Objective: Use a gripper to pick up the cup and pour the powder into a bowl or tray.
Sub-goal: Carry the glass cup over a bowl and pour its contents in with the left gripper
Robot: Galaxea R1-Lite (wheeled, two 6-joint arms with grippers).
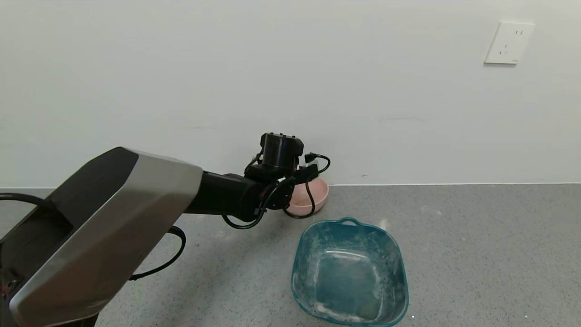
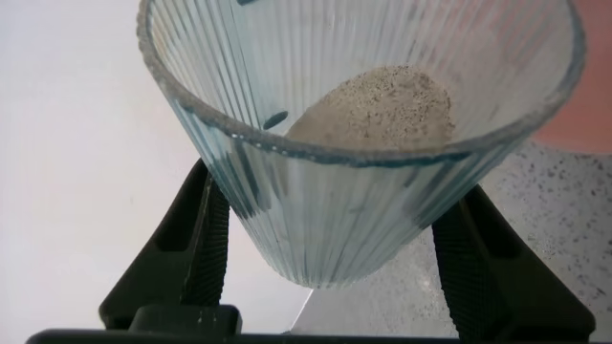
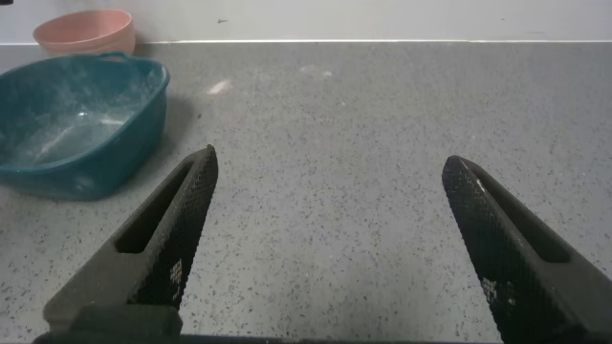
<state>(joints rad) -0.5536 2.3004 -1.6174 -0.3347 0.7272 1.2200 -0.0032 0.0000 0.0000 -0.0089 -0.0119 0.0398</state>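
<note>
My left gripper (image 1: 297, 175) is shut on the cup (image 2: 344, 191), a clear ribbed glass tumbler, and holds it tilted at the pink bowl (image 1: 313, 196) by the wall. Its black fingers (image 2: 206, 239) press on both sides of the glass. The powder (image 2: 378, 105) lies as a pale heap against the cup's inner wall near the rim. A strip of the pink bowl (image 2: 585, 124) shows beside the rim. In the head view the cup is hidden behind the gripper. My right gripper (image 3: 330, 191) is open and empty well above the grey counter, out of the head view.
A teal squarish basin (image 1: 349, 272) dusted with white powder stands in front of the pink bowl; it also shows in the right wrist view (image 3: 67, 124), with the pink bowl (image 3: 84, 31) behind it. The white wall runs close behind the bowl.
</note>
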